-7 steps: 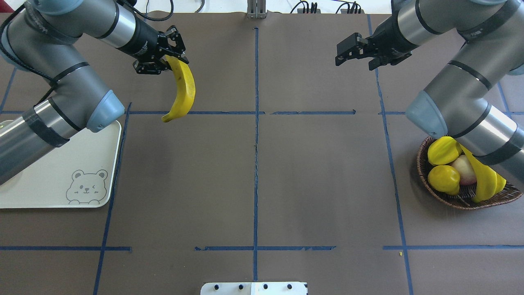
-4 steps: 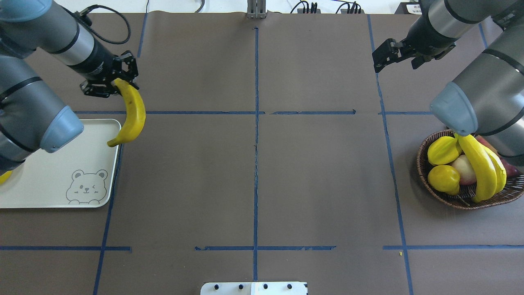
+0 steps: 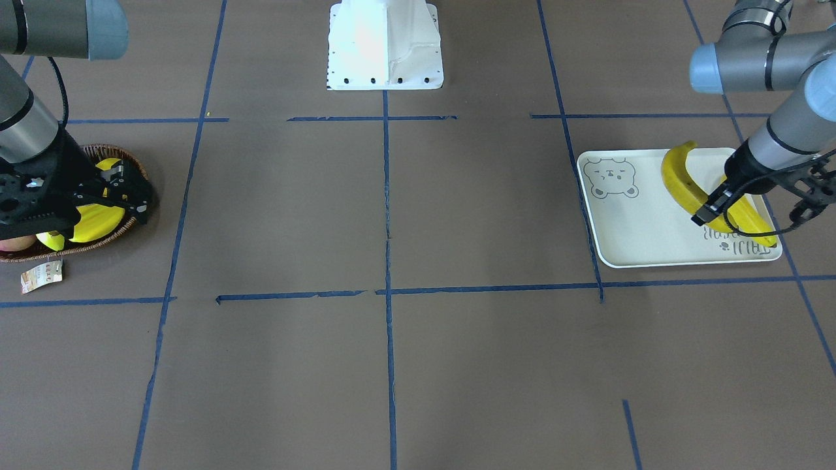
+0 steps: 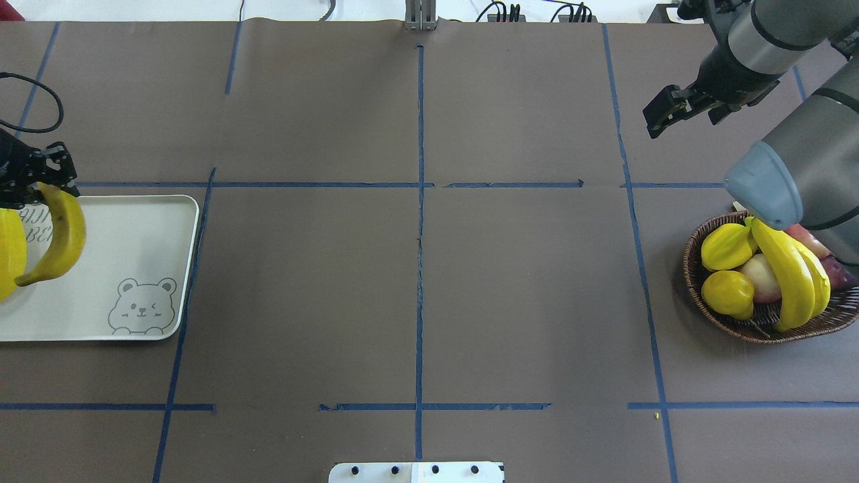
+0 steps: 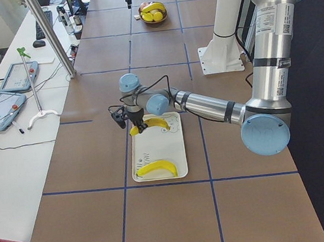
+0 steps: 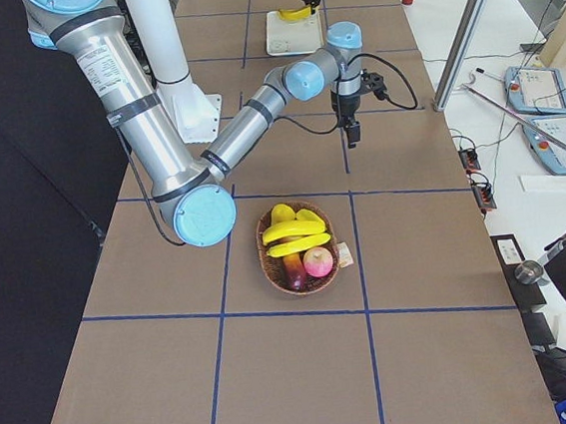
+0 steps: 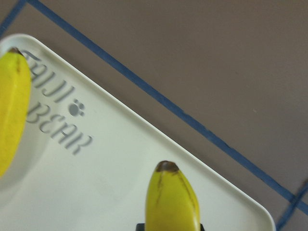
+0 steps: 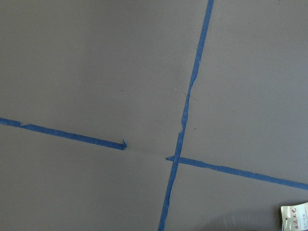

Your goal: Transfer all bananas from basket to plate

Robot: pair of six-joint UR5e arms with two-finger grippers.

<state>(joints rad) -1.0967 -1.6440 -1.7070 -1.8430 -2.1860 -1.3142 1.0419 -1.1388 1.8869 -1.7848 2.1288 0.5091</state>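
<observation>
My left gripper [image 4: 35, 186] is shut on the stem end of a yellow banana [image 4: 62, 238] that hangs over the far part of the cream bear plate [image 4: 134, 235]. In the front view this banana [image 3: 679, 175] slants across the plate [image 3: 627, 228], beside a second banana [image 3: 751, 222] that lies on it. The left wrist view shows the held banana's dark tip [image 7: 173, 202] above the plate [image 7: 120, 183]. Two more bananas [image 4: 785, 275] lie in the wicker basket [image 4: 738, 323]. My right gripper [image 4: 661, 115] is open with nothing in it, above bare table beyond the basket.
The basket also holds a starfruit [image 4: 725, 247], a lemon [image 4: 728, 294], a pale apple [image 4: 762, 278] and a dark purple fruit [image 4: 837, 272]. Its paper tag [image 3: 40, 275] lies on the table. The robot's white base [image 3: 385, 46] stands at the near middle edge. Blue tape lines cross the brown table.
My left gripper has carried the banana leftward from beyond the plate's corner to over the plate. The right gripper has drifted right and slightly toward the basket side.
</observation>
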